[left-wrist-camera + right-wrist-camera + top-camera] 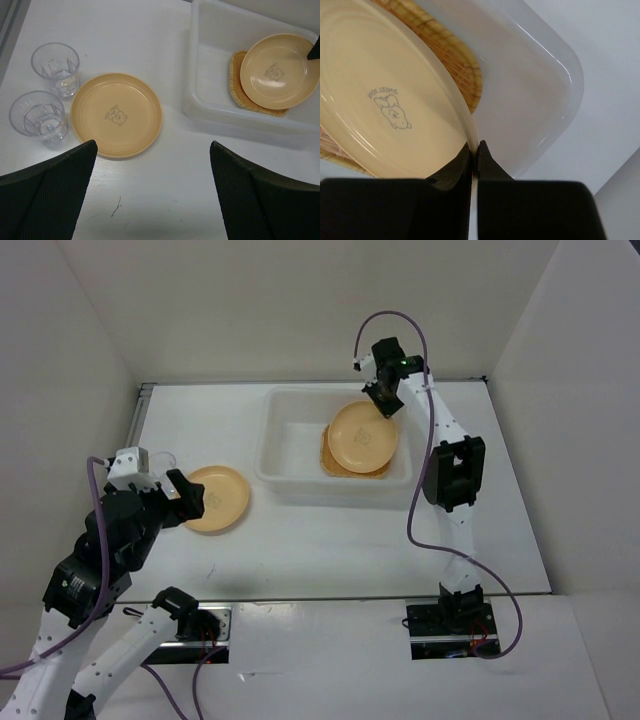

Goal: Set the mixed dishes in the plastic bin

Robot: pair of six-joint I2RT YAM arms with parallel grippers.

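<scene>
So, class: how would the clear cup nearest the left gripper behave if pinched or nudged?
The clear cup looks thin-walled and empty, so probably light, apt to slide or tip when nudged. Its glossy wall may be slippery and might flex under a hard pinch. Round and upright, it would likely roll if toppled.

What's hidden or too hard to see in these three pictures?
- Wicker tray: mostly covered by the held plate in every view.
- Two cups: mostly hidden behind the left arm in the overhead view.
- Bin: right wrist view cuts off all but one corner.
- Whether the held plate touches the tray: unclear everywhere.
</scene>
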